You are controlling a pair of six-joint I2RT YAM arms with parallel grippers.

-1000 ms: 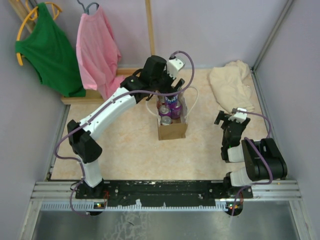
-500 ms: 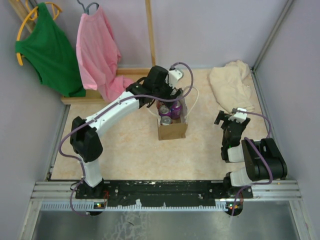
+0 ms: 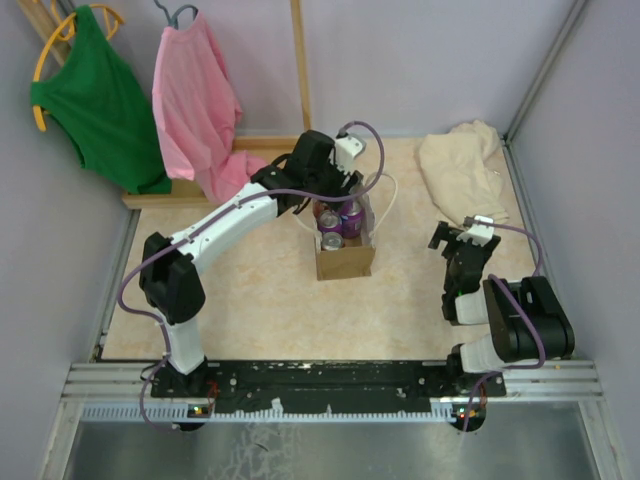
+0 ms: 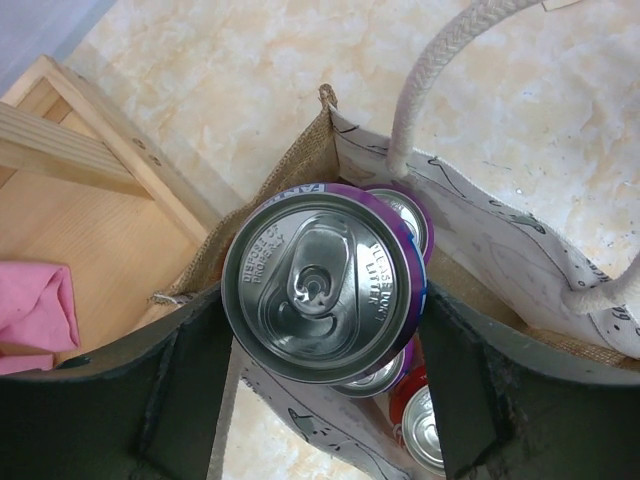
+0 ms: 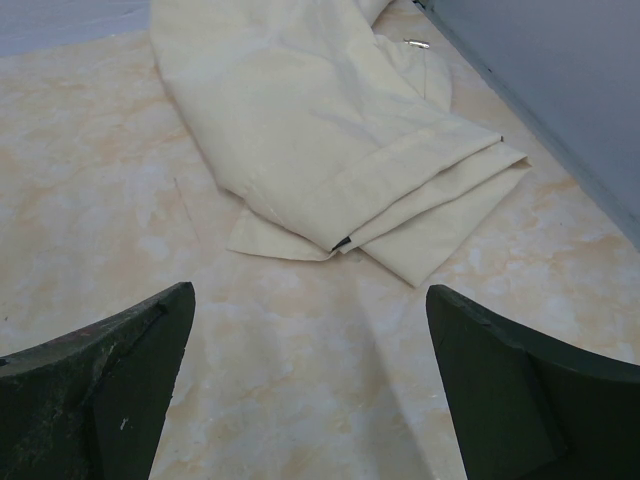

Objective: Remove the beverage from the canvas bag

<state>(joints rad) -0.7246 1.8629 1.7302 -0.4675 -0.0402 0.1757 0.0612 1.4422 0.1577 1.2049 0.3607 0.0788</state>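
Note:
The tan canvas bag [image 3: 345, 258] with white rope handles [image 4: 440, 70] stands mid-table. My left gripper [image 3: 345, 197] hangs over its far end. In the left wrist view the gripper [image 4: 325, 300] is shut on a purple beverage can [image 4: 325, 285], both fingers pressed against its sides, the silver top facing the camera. The can stands above the bag's mouth [image 4: 500, 250]. Beneath it inside sit another purple can [image 4: 400, 205] and a red can [image 4: 425, 425]. My right gripper [image 3: 452, 236] rests low at the right, open [image 5: 308, 292] over bare table.
A cream cloth heap [image 3: 460, 170] lies at the back right, just ahead of the right gripper [image 5: 320, 130]. A wooden rack [image 3: 190, 190] carries a pink garment [image 3: 195, 100] and a green one [image 3: 100, 100] at the back left, close behind the bag [image 4: 80, 200].
The left arm dropped lower over the bag, and its jaws came in from wide open onto the purple can. The right arm has not moved.

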